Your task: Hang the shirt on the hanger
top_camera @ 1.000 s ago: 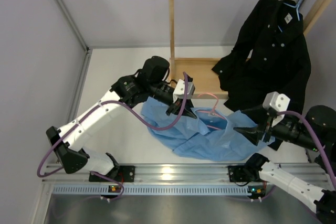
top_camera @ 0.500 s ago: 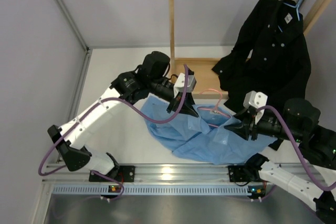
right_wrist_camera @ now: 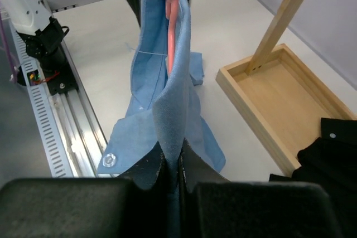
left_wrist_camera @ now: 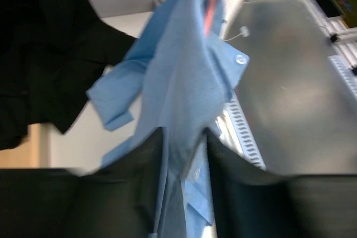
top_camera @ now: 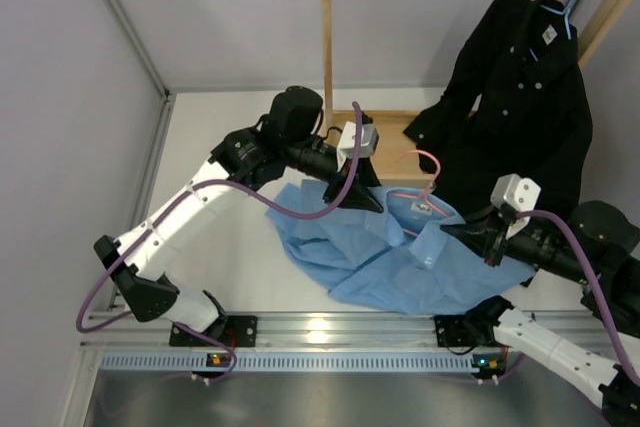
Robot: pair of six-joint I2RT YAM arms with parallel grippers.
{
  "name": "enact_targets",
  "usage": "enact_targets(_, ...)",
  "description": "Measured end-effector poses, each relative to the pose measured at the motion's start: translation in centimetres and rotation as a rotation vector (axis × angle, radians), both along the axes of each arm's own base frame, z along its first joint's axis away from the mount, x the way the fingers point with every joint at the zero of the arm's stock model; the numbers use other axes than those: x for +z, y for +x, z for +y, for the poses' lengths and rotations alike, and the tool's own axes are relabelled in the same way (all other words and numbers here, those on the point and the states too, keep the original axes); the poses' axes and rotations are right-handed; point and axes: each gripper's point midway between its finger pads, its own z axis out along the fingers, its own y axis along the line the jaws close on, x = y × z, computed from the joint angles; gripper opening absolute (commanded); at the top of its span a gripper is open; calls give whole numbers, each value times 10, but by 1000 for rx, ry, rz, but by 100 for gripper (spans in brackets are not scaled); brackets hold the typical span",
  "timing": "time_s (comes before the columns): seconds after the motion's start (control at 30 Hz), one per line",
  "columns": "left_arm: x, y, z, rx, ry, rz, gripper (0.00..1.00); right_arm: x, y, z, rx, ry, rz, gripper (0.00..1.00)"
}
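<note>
Shirt [top_camera: 390, 269] lay on the bench [top_camera: 230, 272], draped over hanger [top_camera: 431, 167]. Left gripper [top_camera: 374, 204] jaws were opening around cloth and right gripper [top_camera: 447, 231] jaws pinched cloth. Thin, limp, probably slippery; best gripped at collar or shoulder seams.

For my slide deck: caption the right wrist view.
Right gripper pinching the light blue thin-cloth shirt, folded around the thin pink wire hanger, above the white table.
</note>
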Motion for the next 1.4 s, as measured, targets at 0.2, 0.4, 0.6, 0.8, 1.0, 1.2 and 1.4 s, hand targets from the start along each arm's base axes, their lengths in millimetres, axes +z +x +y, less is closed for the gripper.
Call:
enact_targets(0.2,13,34,-4,217,-21,-25,98,8,1,-17,-87,39,-32,0)
enact_targets(0.4,44,78,25,621,-109,-84,98,8,29,-43,-325,53,-15,0)
enact_targets(0.6,84,104,115,1119,-282,-98,98,36,66,-73,-617,68,-17,0)
enact_targets(0.8,59,87,183,1331,-353,-56,98,100,110,-77,-802,66,-86,0)
enact_targets(1.0,16,79,207,1411,-274,-26,98,169,139,-74,-901,120,-173,0)
enact_targets(1.2,-20,62,229,1435,-206,-7,98,195,144,-84,-959,120,-229,0)
enact_targets(1.4,-52,52,235,1419,-168,-2,98,194,152,-96,-1040,67,-247,0)
